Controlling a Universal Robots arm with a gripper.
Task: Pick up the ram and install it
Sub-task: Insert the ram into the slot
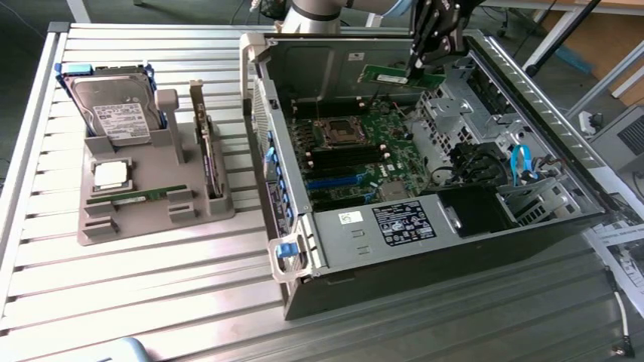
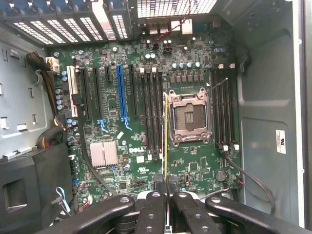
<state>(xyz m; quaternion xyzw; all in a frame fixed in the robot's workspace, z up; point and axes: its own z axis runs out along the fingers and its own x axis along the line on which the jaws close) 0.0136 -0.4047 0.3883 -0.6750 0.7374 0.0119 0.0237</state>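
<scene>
My gripper (image 1: 421, 66) hangs over the open computer case (image 1: 523, 226), shut on the ram (image 1: 388, 75), a narrow green board held above the motherboard (image 1: 354, 162). In the wrist view the ram (image 2: 165, 141) appears edge-on as a thin yellowish line running out from between the black fingertips (image 2: 157, 184) of the gripper (image 2: 165, 182). It lines up beside the long black memory slots (image 2: 152, 112), just next to the empty processor socket (image 2: 188, 118). A second bank of black slots (image 2: 222, 107) lies on the socket's other side.
On the exterior view's left a grey parts holder (image 1: 151, 219) carries a hard drive (image 1: 123, 109), a silver processor chip (image 1: 111, 175), an upright card (image 1: 210, 154) and another green stick (image 1: 136, 197). Case walls, a drive cage (image 1: 503, 204) and cables (image 2: 46, 83) ring the motherboard.
</scene>
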